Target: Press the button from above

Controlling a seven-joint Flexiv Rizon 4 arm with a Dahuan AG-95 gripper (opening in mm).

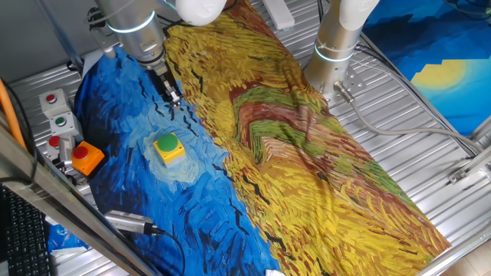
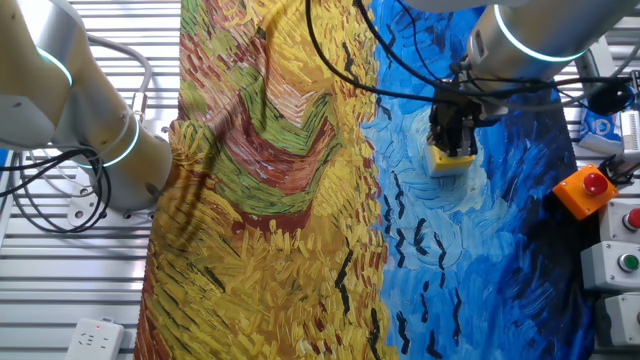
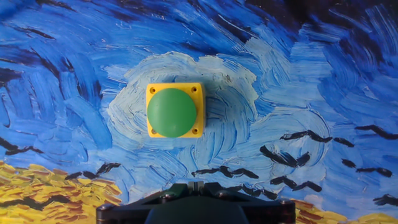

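The hand (image 1: pixel 173 99) hangs pointing down above the button (image 1: pixel 168 145), shut.

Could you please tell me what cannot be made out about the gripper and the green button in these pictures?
- Gripper fingertips: too small and dark in one fixed view to tell open or shut.
- Hand view: only the dark, shut gripper fingers show at the bottom edge; the base is cut off.
- Green button: in the other fixed view the gripper hides the dome; only the yellow box shows.
- Height above the button: no view settles it.
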